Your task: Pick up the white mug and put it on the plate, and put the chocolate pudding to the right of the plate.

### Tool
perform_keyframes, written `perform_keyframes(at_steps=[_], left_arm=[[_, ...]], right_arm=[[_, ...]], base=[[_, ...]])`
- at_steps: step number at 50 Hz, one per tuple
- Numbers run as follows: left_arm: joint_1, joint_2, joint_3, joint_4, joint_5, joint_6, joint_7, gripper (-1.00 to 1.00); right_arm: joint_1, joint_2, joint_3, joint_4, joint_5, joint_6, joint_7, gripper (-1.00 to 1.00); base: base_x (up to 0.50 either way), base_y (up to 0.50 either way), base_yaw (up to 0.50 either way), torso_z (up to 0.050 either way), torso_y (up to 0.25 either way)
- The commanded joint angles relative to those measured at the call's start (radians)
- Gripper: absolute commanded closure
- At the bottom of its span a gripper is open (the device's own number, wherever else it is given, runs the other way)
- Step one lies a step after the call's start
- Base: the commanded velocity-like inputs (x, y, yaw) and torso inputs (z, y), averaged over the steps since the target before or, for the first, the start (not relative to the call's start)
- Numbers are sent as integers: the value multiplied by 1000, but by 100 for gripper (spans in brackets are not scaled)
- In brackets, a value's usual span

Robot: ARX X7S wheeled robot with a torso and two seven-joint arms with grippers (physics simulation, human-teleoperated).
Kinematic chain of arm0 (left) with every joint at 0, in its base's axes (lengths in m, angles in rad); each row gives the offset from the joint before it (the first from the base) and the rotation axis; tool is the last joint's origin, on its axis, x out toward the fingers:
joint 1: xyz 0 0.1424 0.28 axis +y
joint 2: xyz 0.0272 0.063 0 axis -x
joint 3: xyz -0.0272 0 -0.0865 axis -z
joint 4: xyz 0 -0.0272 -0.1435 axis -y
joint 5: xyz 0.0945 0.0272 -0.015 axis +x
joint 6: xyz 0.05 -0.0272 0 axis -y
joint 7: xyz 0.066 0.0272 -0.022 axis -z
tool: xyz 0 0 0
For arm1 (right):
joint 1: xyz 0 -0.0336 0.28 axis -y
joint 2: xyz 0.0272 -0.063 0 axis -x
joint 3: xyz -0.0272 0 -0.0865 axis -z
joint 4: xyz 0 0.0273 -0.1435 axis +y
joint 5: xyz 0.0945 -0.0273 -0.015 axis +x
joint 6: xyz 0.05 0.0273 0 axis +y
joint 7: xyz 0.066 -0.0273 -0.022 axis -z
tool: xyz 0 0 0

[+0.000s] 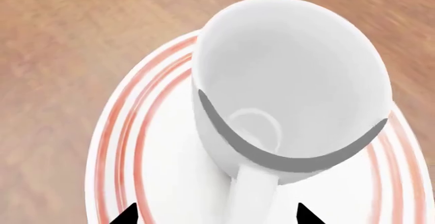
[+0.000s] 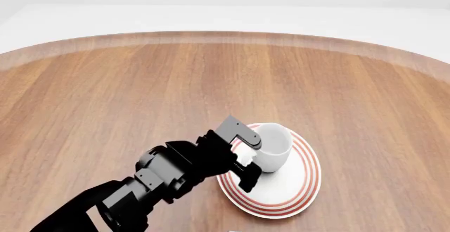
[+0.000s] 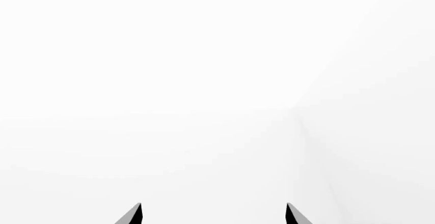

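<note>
The white mug (image 2: 273, 145) stands upright on the far part of the red-ringed plate (image 2: 302, 190). In the left wrist view the mug (image 1: 292, 71) fills the frame on the plate (image 1: 122, 132), with its handle pointing toward the camera between the two fingertips. My left gripper (image 2: 254, 163) is open, with its fingers on either side of the mug's handle side, and it also shows in the left wrist view (image 1: 217, 216). My right gripper (image 3: 213, 214) is open and empty, facing plain white background. The chocolate pudding is out of view.
The round wooden table (image 2: 105, 95) spreads around the plate, with its far edge curving across the back. My left arm (image 2: 162, 174) reaches in from the lower left.
</note>
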Motion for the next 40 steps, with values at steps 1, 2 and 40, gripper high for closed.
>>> perform_keyframes(at_steps=[1,2,40], left_arm=[[27,-62,-13,171,-19,-23,-36,-100],[30,-71,-12,192,-23,-27,-39,-100],[58,-422,-55,777,-120,-120,-189,-100]], right_arm=[[0,-14,19,-13,-19,9,-20,-100],[1,-13,18,-15,-19,11,-19,-100],[6,-8,-15,-20,-37,22,-15,-100]], base=[[0,0,0,0,0],[0,0,0,0,0],[0,0,0,0,0]])
